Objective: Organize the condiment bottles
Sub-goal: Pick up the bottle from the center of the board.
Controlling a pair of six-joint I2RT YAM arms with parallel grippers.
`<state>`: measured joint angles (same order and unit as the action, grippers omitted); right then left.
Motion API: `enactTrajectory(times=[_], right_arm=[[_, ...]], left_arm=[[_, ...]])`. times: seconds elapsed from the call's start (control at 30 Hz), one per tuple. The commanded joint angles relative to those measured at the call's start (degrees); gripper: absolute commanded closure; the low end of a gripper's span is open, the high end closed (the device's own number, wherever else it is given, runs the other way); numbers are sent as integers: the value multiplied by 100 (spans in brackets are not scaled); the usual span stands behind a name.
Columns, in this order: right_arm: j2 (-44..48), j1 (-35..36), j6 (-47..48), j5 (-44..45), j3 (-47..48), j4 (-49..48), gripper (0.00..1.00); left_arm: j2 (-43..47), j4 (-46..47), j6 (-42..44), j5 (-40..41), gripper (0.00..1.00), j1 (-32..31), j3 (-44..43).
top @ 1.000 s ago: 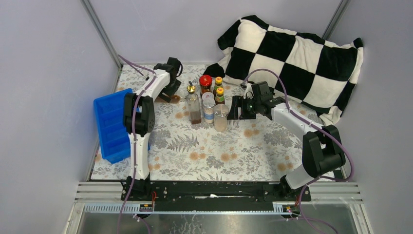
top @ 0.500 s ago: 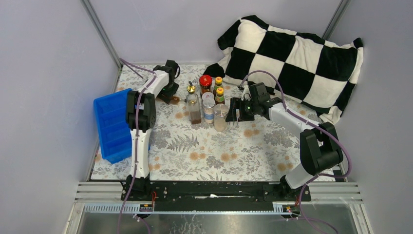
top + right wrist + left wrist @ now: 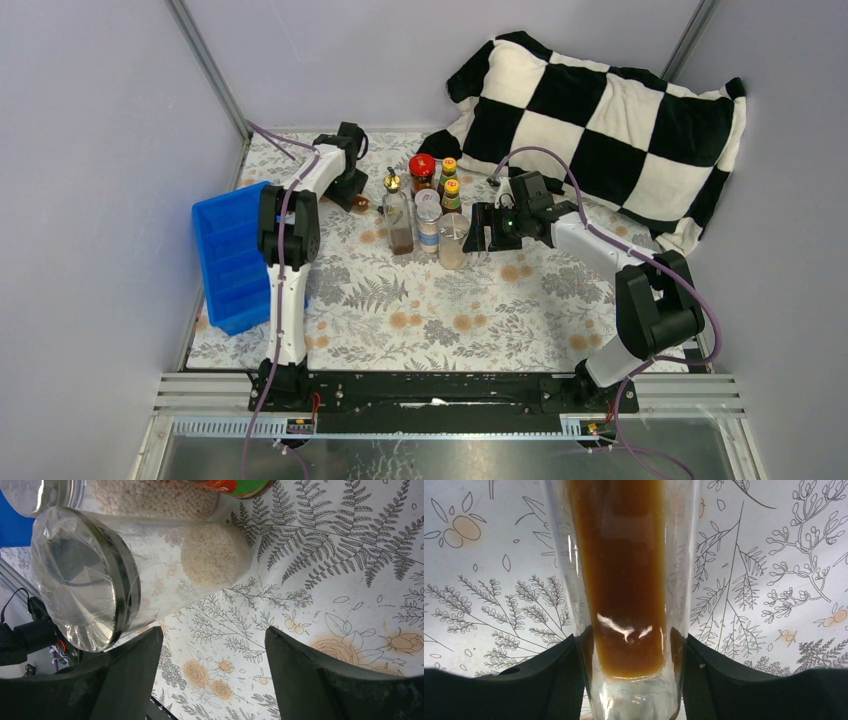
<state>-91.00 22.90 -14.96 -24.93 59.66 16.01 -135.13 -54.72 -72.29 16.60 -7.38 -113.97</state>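
Observation:
A clear bottle [image 3: 624, 580] of brown liquid lies on the flowered cloth at the back left, and my left gripper [image 3: 631, 645] is shut on it, one finger pressed against each glass side. From above only a brown bit of this bottle [image 3: 358, 203] shows under the left gripper [image 3: 352, 195]. The other condiment bottles stand grouped mid-table: a gold-spouted bottle [image 3: 398, 220], a red-lidded jar [image 3: 422, 170], two yellow-capped sauce bottles [image 3: 451, 185] and three silver-lidded shakers [image 3: 453, 240]. My right gripper [image 3: 484, 228] is open just right of the nearest shaker [image 3: 100, 580], with nothing between its fingers [image 3: 130, 670].
A blue divided tray [image 3: 228, 255] sits at the table's left edge, partly off the cloth. A black-and-white checked pillow [image 3: 600, 110] fills the back right corner. Walls close in on both sides.
The left jaws have narrowed onto the lying bottle, and the left wrist moved down and slightly left. The right gripper edged a little left toward the shaker.

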Motion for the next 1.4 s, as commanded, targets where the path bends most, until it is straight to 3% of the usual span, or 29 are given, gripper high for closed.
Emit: enactTrajectory(times=[0.0,0.5,0.9,1.37], right_arm=[[100,73,85,56,-50,19,19],[288,79,72,110,-144,34,19],[411,105,54,94,-285,-1,19],[661,123,45,73,-409,42,19]], left_arm=[[206,317,45,-272,100,100,6],[682,748,-388,-1215,100,180,-253],[1880,1496,-1208,-1438,100,159,894],[2223,1361,-1554,-1591,100,106,1304]])
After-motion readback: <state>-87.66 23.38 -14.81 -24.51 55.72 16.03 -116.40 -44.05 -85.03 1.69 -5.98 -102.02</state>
